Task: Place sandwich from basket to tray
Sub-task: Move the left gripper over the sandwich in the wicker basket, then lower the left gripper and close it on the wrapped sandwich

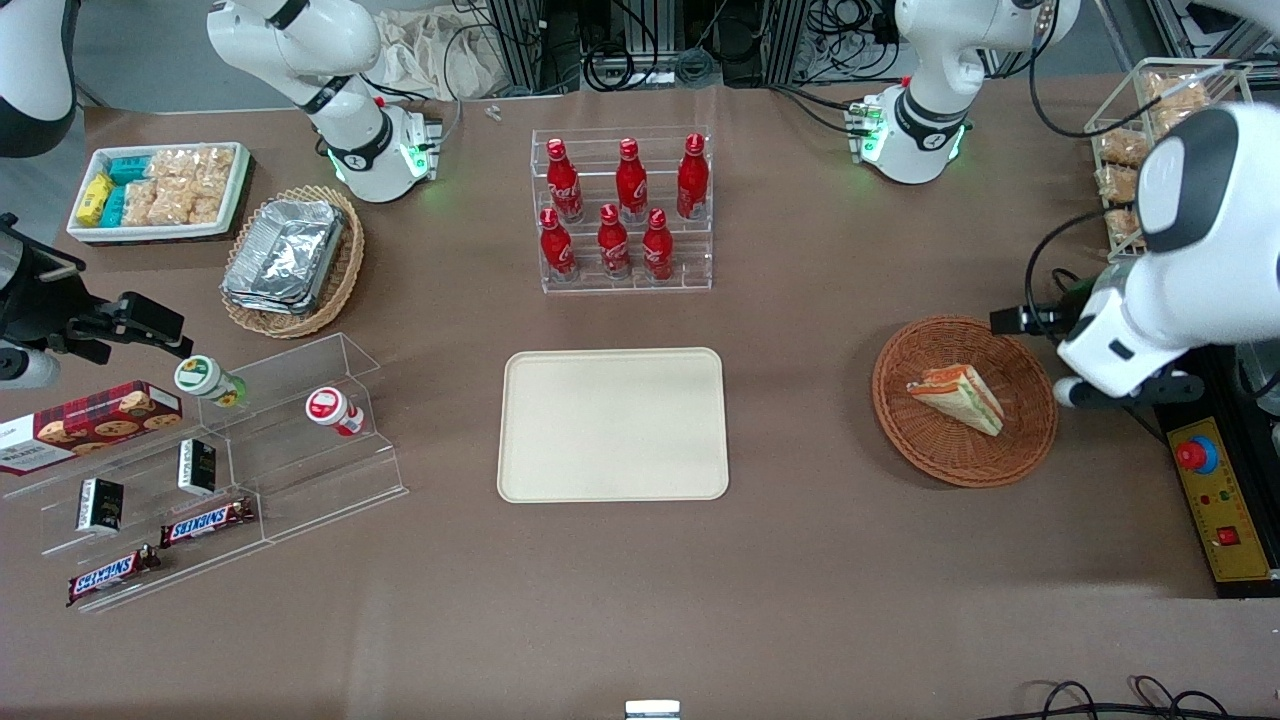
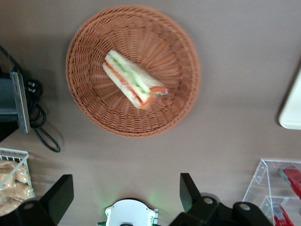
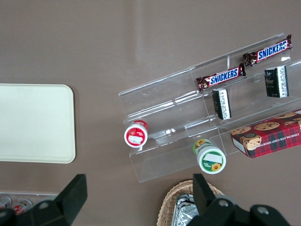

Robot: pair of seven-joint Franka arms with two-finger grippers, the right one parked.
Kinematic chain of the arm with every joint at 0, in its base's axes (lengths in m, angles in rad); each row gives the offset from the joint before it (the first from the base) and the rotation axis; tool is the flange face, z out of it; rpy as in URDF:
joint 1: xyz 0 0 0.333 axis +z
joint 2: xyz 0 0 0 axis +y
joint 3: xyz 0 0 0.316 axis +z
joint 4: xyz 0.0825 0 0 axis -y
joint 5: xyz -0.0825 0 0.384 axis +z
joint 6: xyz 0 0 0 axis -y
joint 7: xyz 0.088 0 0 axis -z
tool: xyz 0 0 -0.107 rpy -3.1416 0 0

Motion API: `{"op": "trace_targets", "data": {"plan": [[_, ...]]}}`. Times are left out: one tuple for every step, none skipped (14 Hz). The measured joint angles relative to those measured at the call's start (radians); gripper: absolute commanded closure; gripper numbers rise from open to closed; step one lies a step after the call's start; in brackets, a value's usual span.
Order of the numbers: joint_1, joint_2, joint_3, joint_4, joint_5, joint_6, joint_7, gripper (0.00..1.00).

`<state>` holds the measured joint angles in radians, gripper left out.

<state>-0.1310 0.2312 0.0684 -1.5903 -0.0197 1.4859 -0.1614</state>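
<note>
The sandwich (image 1: 958, 396), a clear-wrapped wedge of pale bread with orange, red and green layers, lies in the round reddish-brown wicker basket (image 1: 900, 420). In the left wrist view the sandwich (image 2: 134, 80) lies across the middle of the basket (image 2: 89, 108). My left gripper (image 2: 123, 194) is open and empty, its black fingers (image 2: 188, 190) wide apart. It hangs high above the table (image 1: 1140, 388), beside the basket's rim toward the working arm's end, touching nothing. The cream-beige tray (image 1: 612, 425) lies flat at the table's middle, with nothing on it; its corner shows in the left wrist view (image 2: 292, 110).
A clear rack of red bottles (image 1: 622, 210) stands farther from the camera than the tray. A control box with a red button (image 1: 1215, 490) and a wire rack of snack bags (image 1: 1130, 150) stand at the working arm's end. Clear shelves of snacks (image 1: 200, 480) lie toward the parked arm's end.
</note>
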Motion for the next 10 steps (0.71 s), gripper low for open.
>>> {"op": "trace_targets", "data": {"plan": [[0.020,0.015,0.001,-0.025,0.000,0.042,-0.038,0.00],[0.039,0.021,0.002,-0.060,0.000,0.094,-0.080,0.00],[0.051,0.023,0.002,-0.105,-0.001,0.149,-0.123,0.00],[0.057,0.024,0.002,-0.152,-0.003,0.197,-0.172,0.00],[0.057,0.026,0.002,-0.193,-0.012,0.231,-0.227,0.00],[0.057,0.031,0.002,-0.227,-0.024,0.251,-0.280,0.00],[0.058,0.044,0.001,-0.251,-0.031,0.265,-0.335,0.00],[0.058,0.064,0.001,-0.266,-0.040,0.286,-0.394,0.00],[0.058,0.091,0.001,-0.274,-0.050,0.316,-0.456,0.00],[0.058,0.120,0.001,-0.283,-0.056,0.354,-0.506,0.00]]}}
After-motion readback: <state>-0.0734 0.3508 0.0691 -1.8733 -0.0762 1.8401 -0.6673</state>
